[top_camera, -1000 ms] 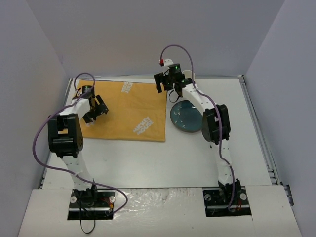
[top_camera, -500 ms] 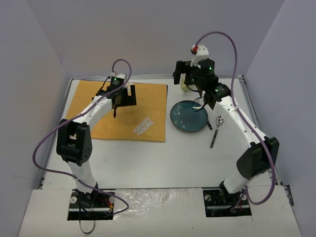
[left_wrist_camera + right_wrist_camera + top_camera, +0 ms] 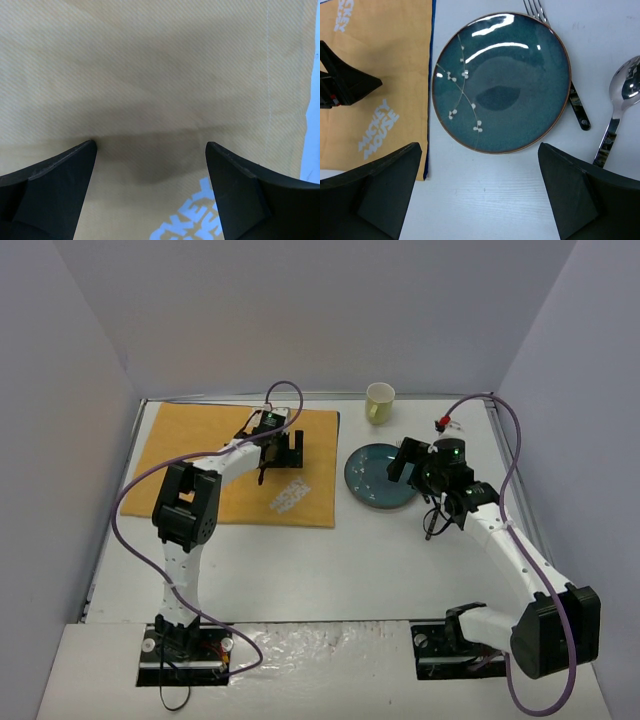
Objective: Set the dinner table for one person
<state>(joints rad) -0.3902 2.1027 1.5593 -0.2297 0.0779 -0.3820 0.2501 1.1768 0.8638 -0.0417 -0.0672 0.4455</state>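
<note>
The dinner table (image 3: 330,560) is a white top with a thin metal rim. An orange-yellow mat (image 3: 215,465) with white print lies flat on its back left part. My left gripper (image 3: 282,453) hovers open over the mat's right half; in the left wrist view the cloth (image 3: 150,75) fills the gap between the left gripper (image 3: 150,145) fingers. A dark blue plate (image 3: 500,82) sits just right of the mat. My right gripper (image 3: 479,150) hangs open above the plate's right edge, holding nothing. A fork (image 3: 577,107) and a spoon (image 3: 620,100) lie right of the plate.
A pale yellow cup (image 3: 379,402) stands at the back of the table, behind the plate (image 3: 375,480). Grey walls close in the back and both sides. Bare white tabletop runs between the mat's near edge and the arm bases.
</note>
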